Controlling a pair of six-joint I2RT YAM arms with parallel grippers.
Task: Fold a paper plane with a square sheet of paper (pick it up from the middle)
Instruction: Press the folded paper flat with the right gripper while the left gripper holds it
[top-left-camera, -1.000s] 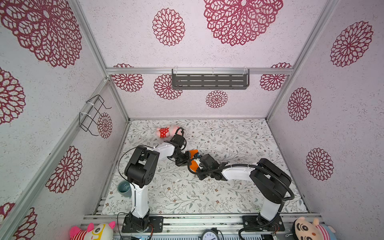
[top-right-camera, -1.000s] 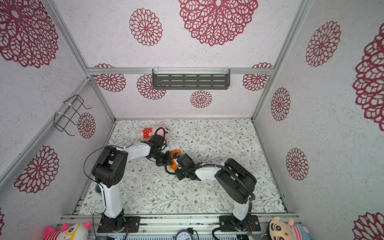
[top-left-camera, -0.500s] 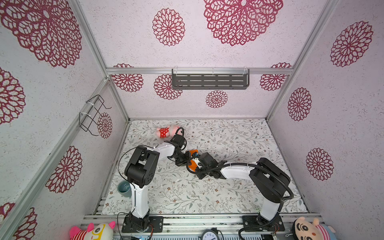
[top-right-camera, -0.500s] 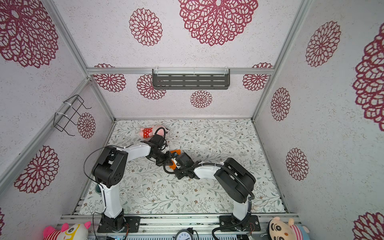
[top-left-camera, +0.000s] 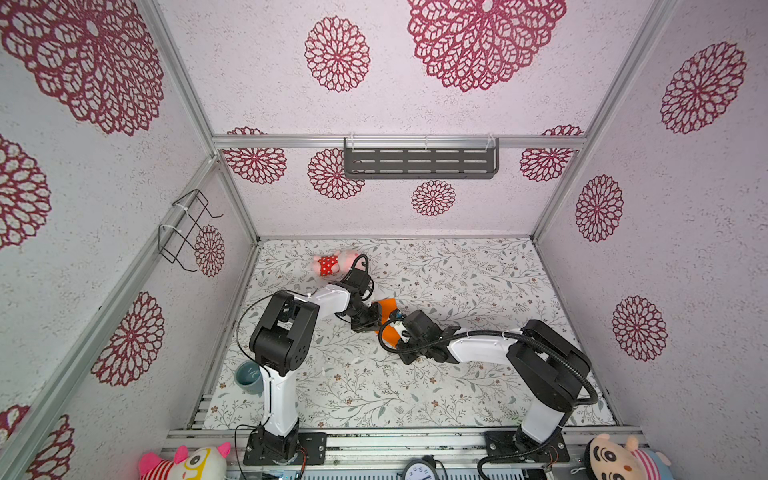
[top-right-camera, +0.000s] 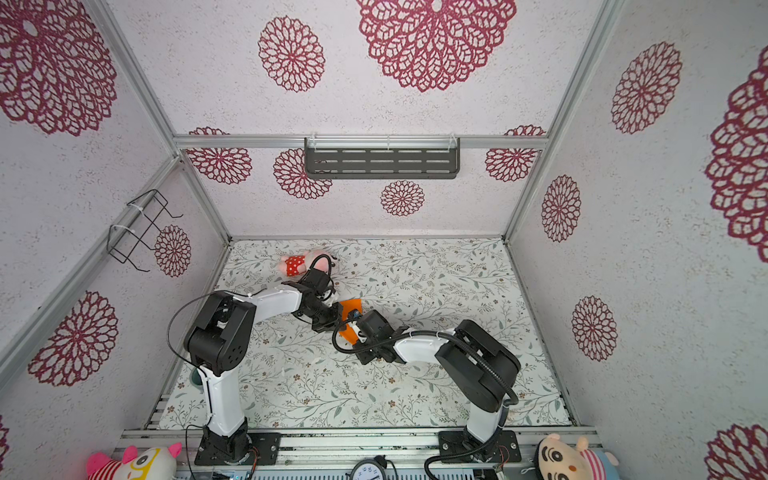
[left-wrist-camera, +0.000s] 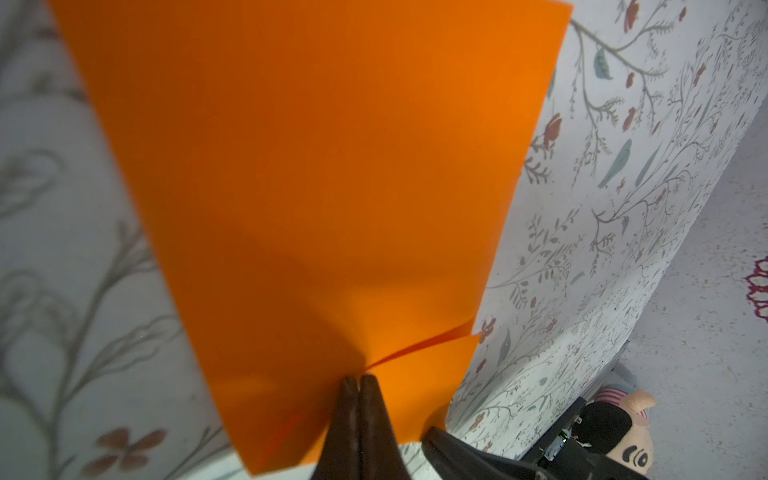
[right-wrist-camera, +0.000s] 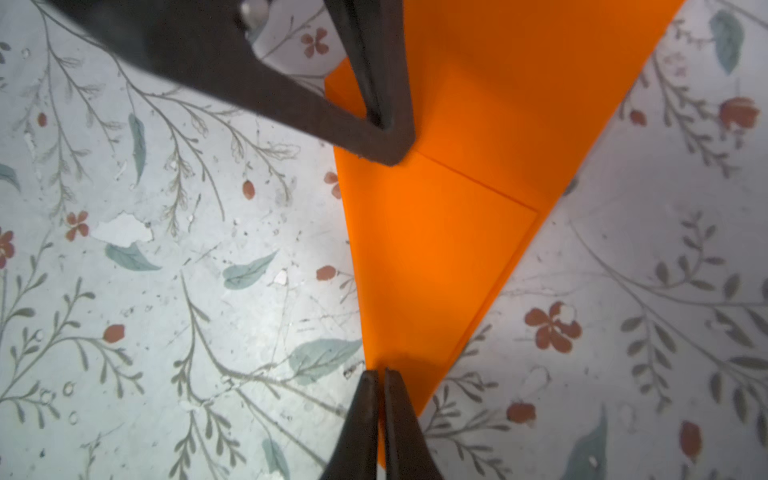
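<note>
Orange paper (left-wrist-camera: 324, 187) is pinched at one edge by the left gripper (left-wrist-camera: 358, 380), its dark jaws pressed together just beside a raised crease. The right gripper (right-wrist-camera: 378, 374) is likewise closed down on the paper, at the narrow pointed end, where overlapping folded layers show. In the right wrist view the left gripper's tips sit on the wider part of the same paper. In both top views the two grippers meet nose to nose with the paper (top-left-camera: 388, 332) (top-right-camera: 348, 332) between them, over the floral table cover (top-left-camera: 457, 282), left of its middle. Whether the paper touches the cover cannot be told. A pink plush toy (top-left-camera: 334, 264) in red dotted shorts lies behind the left arm, near the back wall.
</note>
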